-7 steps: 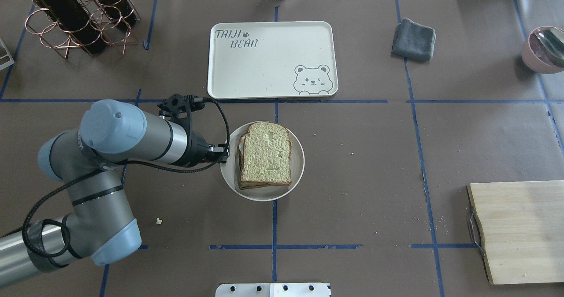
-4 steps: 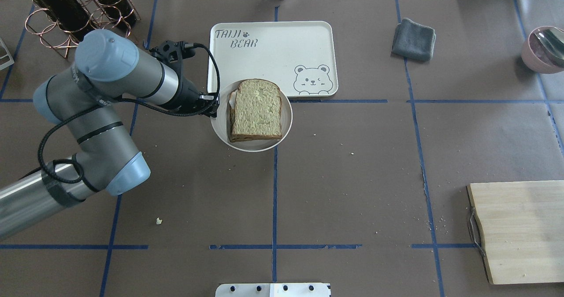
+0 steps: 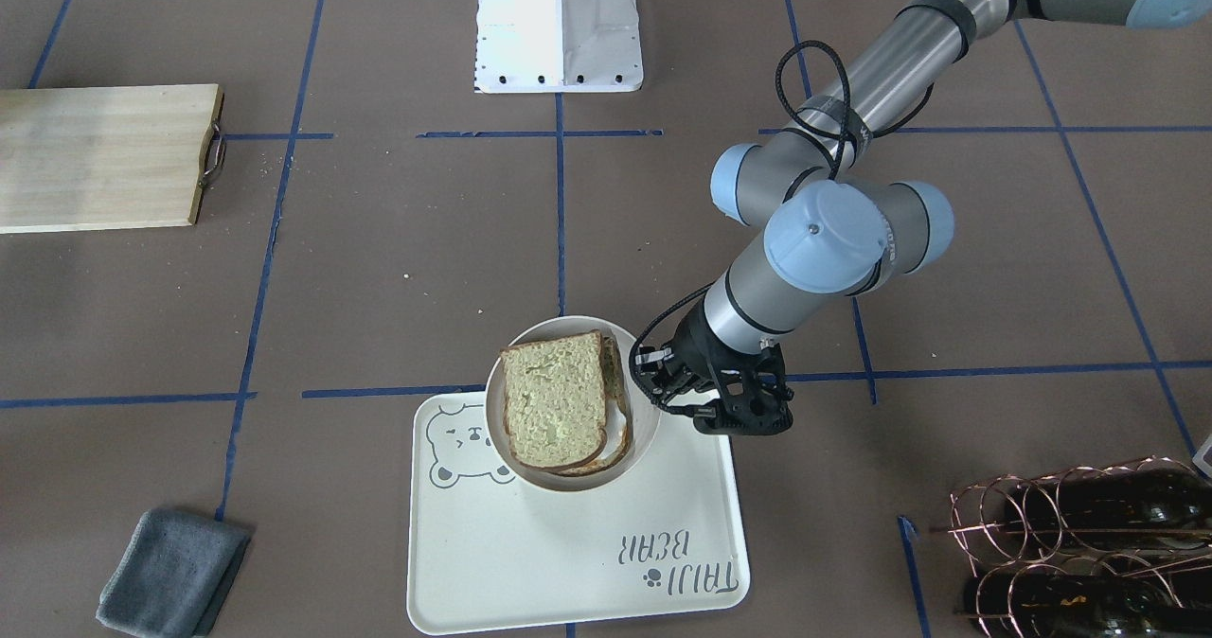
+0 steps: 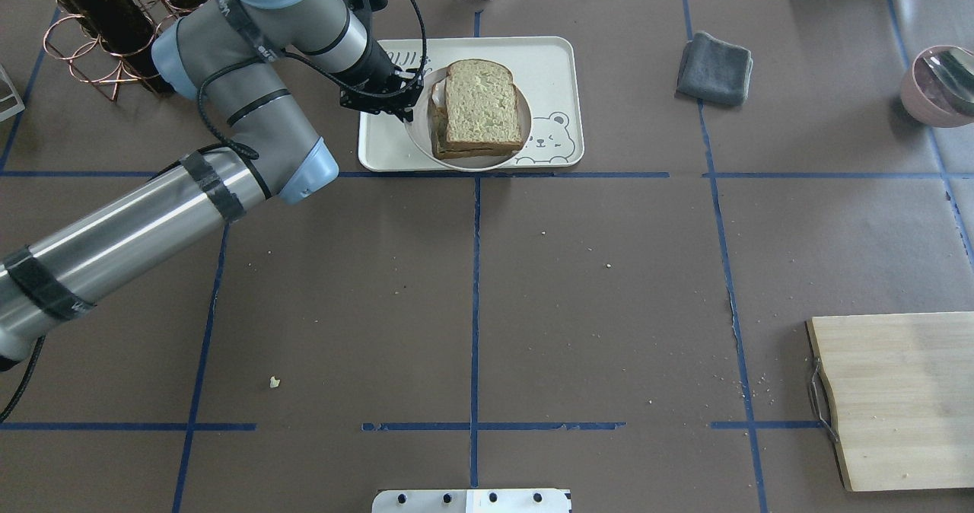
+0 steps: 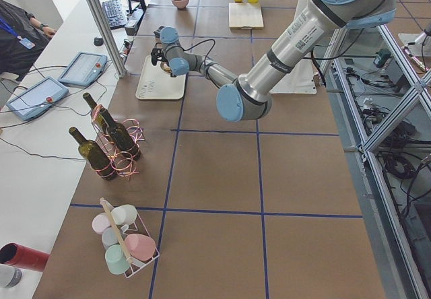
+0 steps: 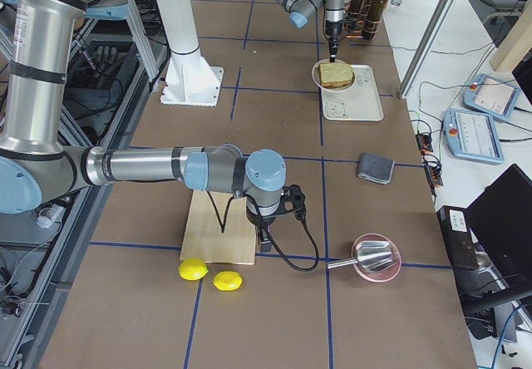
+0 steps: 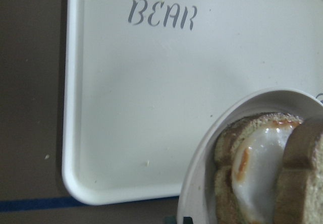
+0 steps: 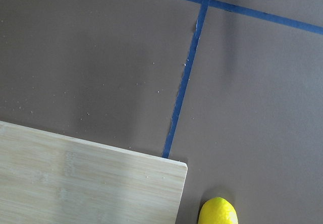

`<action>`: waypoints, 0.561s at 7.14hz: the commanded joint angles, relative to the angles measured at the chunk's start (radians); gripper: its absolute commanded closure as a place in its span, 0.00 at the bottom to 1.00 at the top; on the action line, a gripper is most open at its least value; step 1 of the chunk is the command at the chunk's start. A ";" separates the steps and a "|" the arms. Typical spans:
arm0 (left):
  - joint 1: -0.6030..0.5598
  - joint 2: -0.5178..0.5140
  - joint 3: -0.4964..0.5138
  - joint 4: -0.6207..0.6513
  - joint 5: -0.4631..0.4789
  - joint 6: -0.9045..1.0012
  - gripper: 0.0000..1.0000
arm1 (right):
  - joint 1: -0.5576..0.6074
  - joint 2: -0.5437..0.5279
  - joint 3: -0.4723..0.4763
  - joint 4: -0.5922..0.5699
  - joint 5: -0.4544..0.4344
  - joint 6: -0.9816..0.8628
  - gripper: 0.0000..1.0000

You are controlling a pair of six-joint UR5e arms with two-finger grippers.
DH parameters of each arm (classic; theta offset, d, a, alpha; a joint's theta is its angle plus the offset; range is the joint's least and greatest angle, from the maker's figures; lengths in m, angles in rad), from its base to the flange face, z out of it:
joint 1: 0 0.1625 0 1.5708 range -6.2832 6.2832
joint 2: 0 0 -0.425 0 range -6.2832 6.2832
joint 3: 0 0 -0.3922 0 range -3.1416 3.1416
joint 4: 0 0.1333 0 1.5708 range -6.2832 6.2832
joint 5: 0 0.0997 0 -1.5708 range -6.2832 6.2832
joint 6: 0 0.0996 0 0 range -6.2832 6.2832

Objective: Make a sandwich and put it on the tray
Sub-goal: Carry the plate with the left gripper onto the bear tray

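Observation:
The sandwich [image 4: 483,106], two tan bread slices with a white fried egg [image 7: 257,168] between them, lies in a small round white dish [image 4: 426,151]. My left gripper [image 4: 411,98] is shut on the dish's left rim and holds it over the front part of the white "TAIJI BEAR" tray [image 4: 548,64]. In the front-facing view the dish [image 3: 568,326] overhangs the edge of the tray [image 3: 568,562] nearest the robot, with the left gripper [image 3: 653,382] beside it. I cannot tell whether the dish touches the tray. My right gripper [image 6: 264,240] hangs at the cutting board's edge; I cannot tell its state.
A grey folded cloth [image 4: 715,68] lies right of the tray. A copper rack with wine bottles [image 4: 129,33] stands at the back left. A pink bowl [image 4: 940,87] is at the far right. A wooden cutting board [image 4: 898,399] lies front right, with lemons [image 6: 194,269] beside it.
My left arm has carried the dish with the sandwich from the middle of the table away from the robot, to over the tray.

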 commanded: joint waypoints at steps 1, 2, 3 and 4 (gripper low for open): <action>-0.022 -0.109 0.266 -0.173 -0.013 0.005 1.00 | 0.000 0.000 -0.002 0.000 -0.002 -0.001 0.00; -0.022 -0.145 0.381 -0.261 -0.006 0.006 1.00 | 0.000 0.002 -0.004 0.000 -0.002 0.000 0.00; -0.020 -0.163 0.442 -0.315 0.033 0.005 1.00 | 0.000 0.002 -0.007 0.001 -0.002 0.000 0.00; -0.017 -0.178 0.467 -0.331 0.051 0.005 0.92 | 0.000 0.002 -0.009 0.000 0.000 0.000 0.00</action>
